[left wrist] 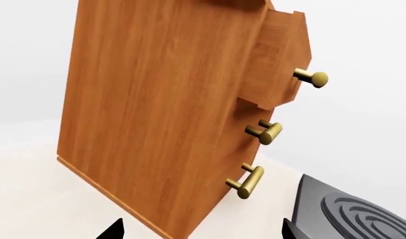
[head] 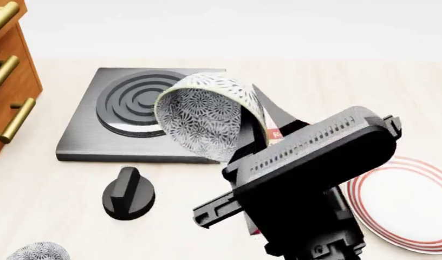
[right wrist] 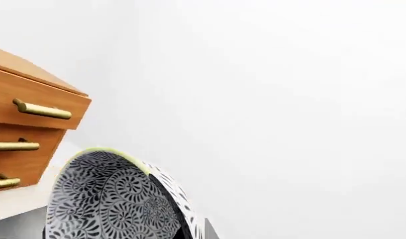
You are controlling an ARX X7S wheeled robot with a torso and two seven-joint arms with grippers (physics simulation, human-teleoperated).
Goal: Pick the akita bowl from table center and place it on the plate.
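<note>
The akita bowl [head: 206,116] hangs tilted on its side above the table, over the near right corner of the cooktop, with its patterned surface toward the head camera. My right gripper [head: 259,122] is shut on its rim, one finger inside and one outside. The right wrist view shows the same bowl [right wrist: 110,199] filling the lower left, pinched by the right gripper [right wrist: 196,230]. The red-ringed plate [head: 405,203] lies on the table to the right, partly hidden by my right arm. My left gripper [left wrist: 203,235] is open and holds nothing; only its dark fingertips [left wrist: 115,230] show.
A black cooktop [head: 84,141] with ring burner sits at back left, a black knob [head: 127,192] in front of it. A second patterned bowl [head: 37,252] is at the near left edge. A wooden drawer cabinet [left wrist: 156,109] with brass handles stands at the left.
</note>
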